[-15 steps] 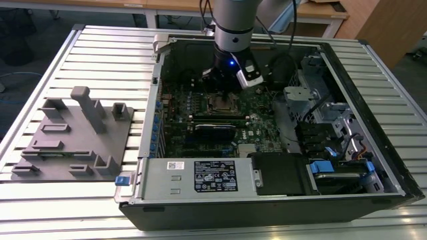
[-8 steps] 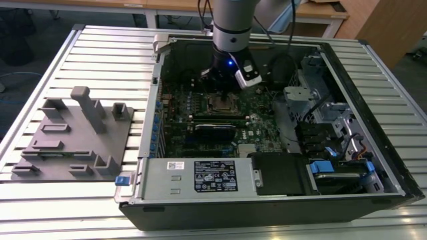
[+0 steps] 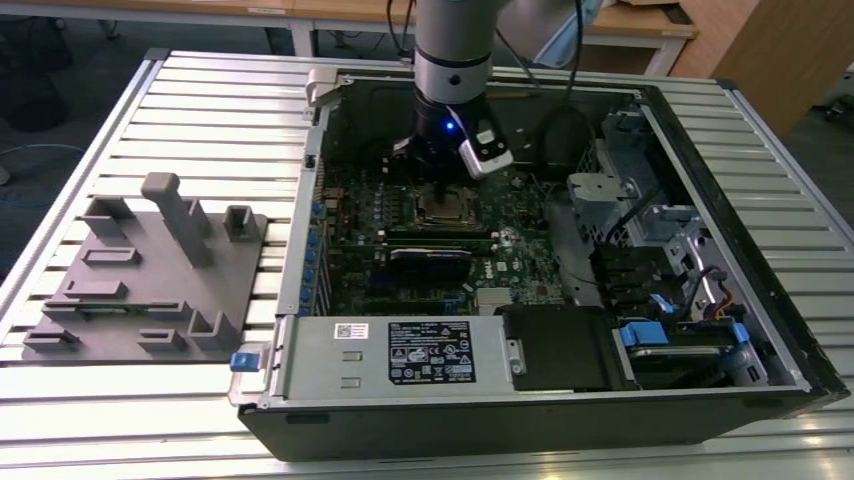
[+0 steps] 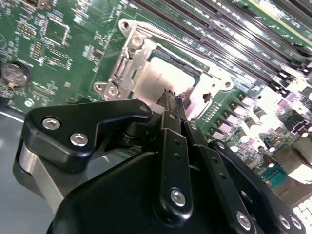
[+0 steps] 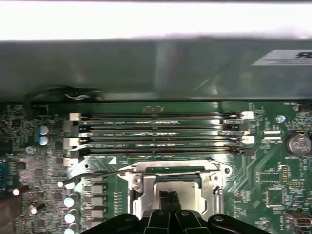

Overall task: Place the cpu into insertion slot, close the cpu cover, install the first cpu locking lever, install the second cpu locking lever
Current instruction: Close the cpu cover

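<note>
**Status: cpu seated, gripper closed**

On the exterior view's left I see a grey moulded fixture block (image 3: 140,270). Further right, inside the open black computer case (image 3: 534,420), the black two-finger gripper (image 4: 171,100) is fully closed and holds nothing. Its tips are over the pale silvery square cpu (image 4: 148,80), which lies in the brownish-rimmed insertion slot (image 3: 445,208), framed by the silvery windowed cpu cover (image 4: 127,63).

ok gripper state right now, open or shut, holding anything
gripper: fingers shut, nothing visible between them, tips right over the cpu.
</note>
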Motion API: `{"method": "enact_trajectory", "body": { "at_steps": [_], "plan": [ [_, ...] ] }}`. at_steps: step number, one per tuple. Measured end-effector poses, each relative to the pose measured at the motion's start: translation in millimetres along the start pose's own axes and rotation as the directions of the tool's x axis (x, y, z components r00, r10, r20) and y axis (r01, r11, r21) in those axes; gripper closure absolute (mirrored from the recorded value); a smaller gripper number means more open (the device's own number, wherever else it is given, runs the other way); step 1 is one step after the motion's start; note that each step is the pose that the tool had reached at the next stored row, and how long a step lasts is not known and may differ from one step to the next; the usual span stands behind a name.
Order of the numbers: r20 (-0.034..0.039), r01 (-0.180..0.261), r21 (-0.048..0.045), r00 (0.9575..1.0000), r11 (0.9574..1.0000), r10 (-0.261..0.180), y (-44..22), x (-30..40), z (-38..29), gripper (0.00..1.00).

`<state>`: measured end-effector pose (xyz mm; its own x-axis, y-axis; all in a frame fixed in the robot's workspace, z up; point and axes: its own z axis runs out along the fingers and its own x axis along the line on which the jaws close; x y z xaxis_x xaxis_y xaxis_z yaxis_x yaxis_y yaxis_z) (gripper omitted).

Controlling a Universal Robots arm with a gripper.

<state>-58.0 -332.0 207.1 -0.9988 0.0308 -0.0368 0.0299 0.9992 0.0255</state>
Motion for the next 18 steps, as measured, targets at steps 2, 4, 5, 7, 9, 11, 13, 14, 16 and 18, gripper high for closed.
{"method": "enact_trajectory", "body": {
  "at_steps": [2,4,5,7,9,11,13,14,16,18],
  "plan": [
    [0.0007,0.000,0.0000,1.0000,1.0000,0.000,-0.1,3.5,0.0,0.90],
    [0.0012,0.000,-0.0001,1.0000,1.0000,0.000,-0.2,6.5,0.0,0.90],
    [0.0014,0.000,-0.0001,1.0000,1.0000,0.000,-0.2,7.6,0.0,0.90],
    [0.0018,0.000,0.0000,1.0000,1.0000,0.000,-0.3,10.0,-0.1,0.90],
    [0.0023,0.000,-0.0001,1.0000,1.0000,0.000,-0.4,12.8,-0.1,0.90],
    [0.0030,0.000,-0.0001,1.0000,1.0000,0.000,-0.5,16.0,-0.1,0.90],
    [0.0034,0.000,-0.0002,1.0000,1.0000,0.000,-0.5,18.1,0.3,0.90],
    [0.0034,0.000,-0.0002,1.0000,1.0000,0.000,-0.5,18.5,0.8,0.90],
    [0.0033,0.000,-0.0001,1.0000,1.0000,0.000,-0.6,19.3,1.9,0.90],
    [0.0032,0.000,0.0000,1.0000,1.0000,0.000,-0.7,19.9,2.4,0.90]
  ]
}}
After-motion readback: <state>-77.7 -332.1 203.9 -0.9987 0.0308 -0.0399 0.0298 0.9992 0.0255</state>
